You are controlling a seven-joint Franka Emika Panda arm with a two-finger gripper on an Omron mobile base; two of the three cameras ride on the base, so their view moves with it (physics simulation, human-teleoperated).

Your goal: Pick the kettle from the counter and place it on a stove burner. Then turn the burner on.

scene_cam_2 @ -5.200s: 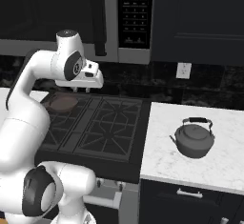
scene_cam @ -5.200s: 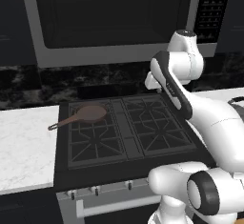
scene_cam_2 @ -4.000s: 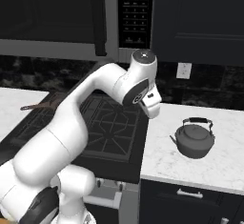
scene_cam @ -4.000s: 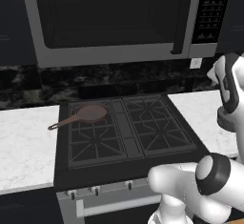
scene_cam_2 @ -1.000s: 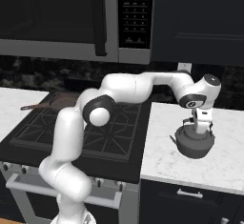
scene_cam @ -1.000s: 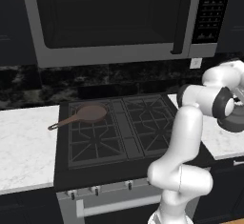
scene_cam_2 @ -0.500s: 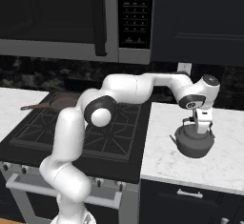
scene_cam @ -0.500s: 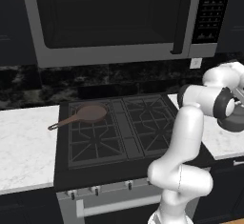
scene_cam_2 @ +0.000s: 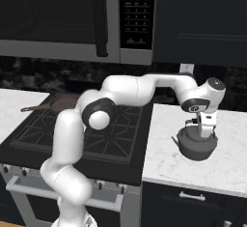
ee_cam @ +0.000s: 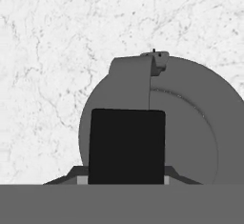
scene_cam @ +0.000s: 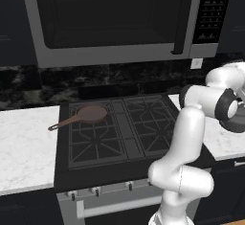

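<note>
The grey kettle (scene_cam_2: 195, 146) stands upright on the white marble counter (scene_cam_2: 226, 165), to the right of the stove. My gripper (scene_cam_2: 206, 130) comes straight down onto its dark arched handle. In the hand view I look down on the kettle's domed body (ee_cam: 200, 123), with the marble counter (ee_cam: 47, 51) around it. The black handle (ee_cam: 126, 144) sits between the two fingertips, which press against its sides, so the gripper (ee_cam: 125, 180) is shut on it. The stove burners (scene_cam: 148, 118) with black grates lie to the kettle's left, and the nearest burner (scene_cam_2: 116, 139) is bare.
A brown long-handled frying pan (scene_cam: 91, 114) rests on the back left burner. Small silver knobs (scene_cam: 95, 190) line the stove's front edge. A microwave (scene_cam: 110, 18) hangs above the cooktop. My white arm (scene_cam_2: 140, 88) arches over the stove's right side.
The fingers have closed in on the kettle's handle over the last second. Arm and kettle have stayed where they were.
</note>
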